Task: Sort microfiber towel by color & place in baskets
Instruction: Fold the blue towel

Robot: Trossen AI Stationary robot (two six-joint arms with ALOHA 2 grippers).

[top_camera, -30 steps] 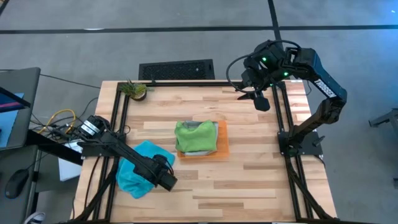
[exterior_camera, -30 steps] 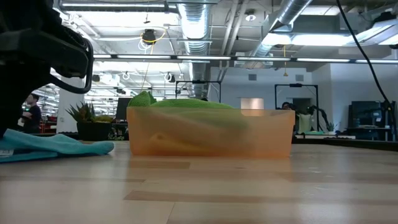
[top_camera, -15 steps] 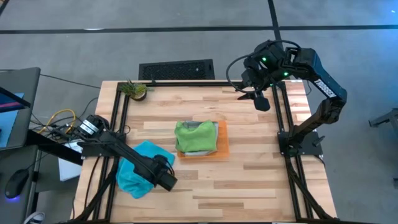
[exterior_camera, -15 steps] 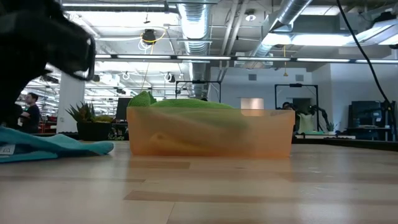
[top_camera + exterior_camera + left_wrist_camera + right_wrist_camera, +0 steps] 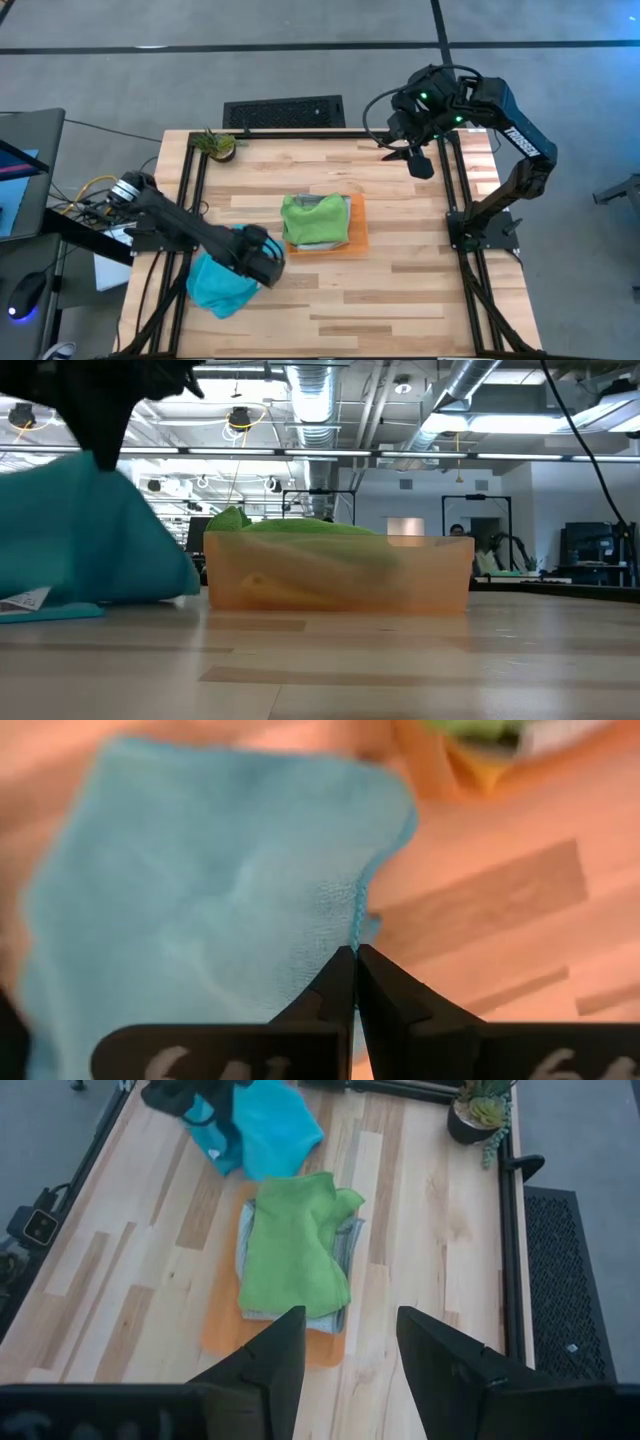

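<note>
1. The tabletop carries the orange tray near its middle, with a green towel heaped on top of other folded towels inside it.
2. The blue towel lies left of the tray, on the near-left part of the tabletop. One edge is raised off the wood while the rest trails down; in the low view it hangs as a tall drape just beside the tray's left wall.
3. The left gripper sits over the towel's right edge, its fingers clenched on the hem; the wrist view shows the cloth spreading away from the pinch.
4. To do this step well, I judge the lift should go high enough for the trailing cloth to clear the tray's rim, then travel right and lower over the pile, so that no corner drags the green towel out.
5. The right gripper waits at the far right, its fingers spread and holding nothing.
</note>
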